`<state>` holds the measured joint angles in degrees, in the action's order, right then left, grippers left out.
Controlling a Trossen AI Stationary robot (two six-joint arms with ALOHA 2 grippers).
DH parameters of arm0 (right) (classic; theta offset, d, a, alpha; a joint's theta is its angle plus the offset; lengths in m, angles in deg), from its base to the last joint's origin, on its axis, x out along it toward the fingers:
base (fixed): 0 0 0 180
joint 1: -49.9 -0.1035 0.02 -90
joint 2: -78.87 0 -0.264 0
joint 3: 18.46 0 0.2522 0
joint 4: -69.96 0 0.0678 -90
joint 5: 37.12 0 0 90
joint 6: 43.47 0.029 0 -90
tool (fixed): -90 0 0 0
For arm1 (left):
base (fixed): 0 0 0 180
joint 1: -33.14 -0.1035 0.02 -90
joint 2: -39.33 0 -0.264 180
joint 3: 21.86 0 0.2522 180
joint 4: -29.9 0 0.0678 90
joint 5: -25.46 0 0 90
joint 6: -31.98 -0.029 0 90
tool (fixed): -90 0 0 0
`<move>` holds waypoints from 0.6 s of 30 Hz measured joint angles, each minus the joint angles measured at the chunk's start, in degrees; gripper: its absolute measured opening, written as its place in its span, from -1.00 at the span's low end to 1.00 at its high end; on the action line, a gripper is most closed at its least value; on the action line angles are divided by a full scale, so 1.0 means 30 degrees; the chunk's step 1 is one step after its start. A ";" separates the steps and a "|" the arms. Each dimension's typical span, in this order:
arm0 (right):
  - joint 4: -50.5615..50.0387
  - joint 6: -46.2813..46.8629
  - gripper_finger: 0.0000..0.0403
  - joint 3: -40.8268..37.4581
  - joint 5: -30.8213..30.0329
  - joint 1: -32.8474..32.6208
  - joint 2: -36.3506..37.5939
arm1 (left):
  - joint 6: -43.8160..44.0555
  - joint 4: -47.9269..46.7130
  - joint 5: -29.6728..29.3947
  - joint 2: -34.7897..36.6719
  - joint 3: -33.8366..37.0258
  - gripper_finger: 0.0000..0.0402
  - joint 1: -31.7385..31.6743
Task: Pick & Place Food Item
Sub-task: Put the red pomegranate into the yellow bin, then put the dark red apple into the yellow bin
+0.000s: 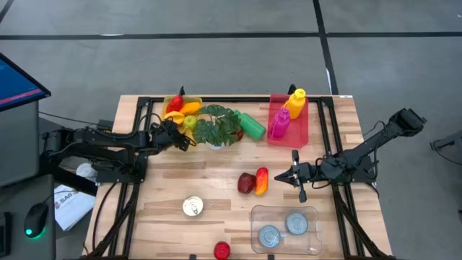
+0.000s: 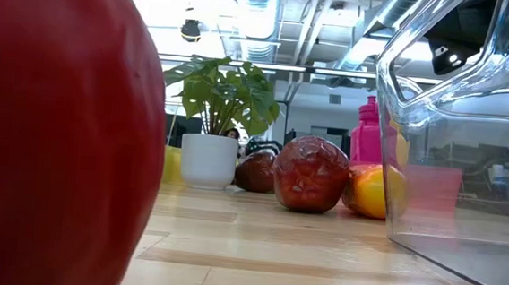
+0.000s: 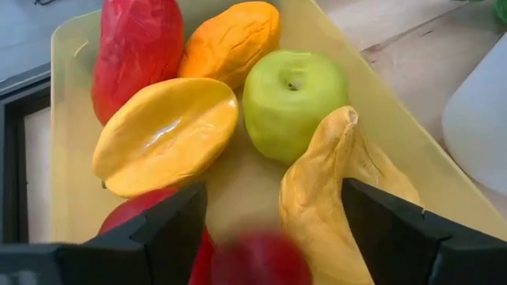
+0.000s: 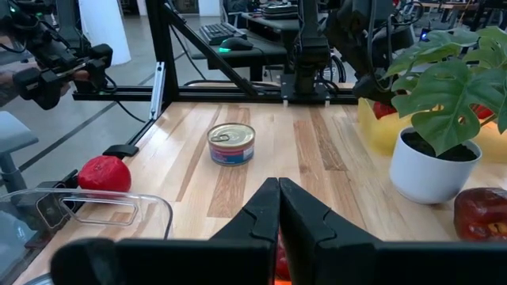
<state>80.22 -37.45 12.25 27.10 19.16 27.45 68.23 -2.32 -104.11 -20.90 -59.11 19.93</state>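
A big red blob fills the left of the low view, right up against the lens, with the clear tub wall crowding the right side. Between them, mid-frame, sit a dark red fruit, an orange-yellow piece touching it, and the white plant pot further back.

From above, the left gripper is at the yellow tray in the upper middle of the frame, beside the plant. Its wrist view shows the fingers spread fairly wide over the tray, with a blurry red fruit sitting low between them; I can't tell if it's actually gripped or loose. Around it: a green apple, a yellow starfruit, a wrinkly yellow piece, an orange one and a red one.

The right gripper is mid-table, fingers pressed together holding nothing, tip just beside the red and orange fruits. A tin can sits lower left of centre, and the tub at the bottom holds two more cans. A pink tray with bottles is upper right.
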 joint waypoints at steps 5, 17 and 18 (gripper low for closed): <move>-0.0001 0.0000 -0.97 0.0000 0.0000 0.0002 0.0000 | -0.0007 -0.0006 -0.0009 0.0001 0.0000 0.48 0.0000; -0.0008 0.0000 -0.97 0.0000 -0.0007 0.0007 0.0000 | -0.0029 0.0242 0.0319 0.3900 0.0022 0.22 0.0306; -0.0008 0.0000 -0.97 0.0000 0.0000 0.0000 0.0000 | -0.0029 0.0230 0.0311 0.4398 0.0022 0.19 0.0306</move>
<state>80.19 -37.45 12.25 27.10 19.16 27.45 68.15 -1.63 -103.17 -7.70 -59.04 20.85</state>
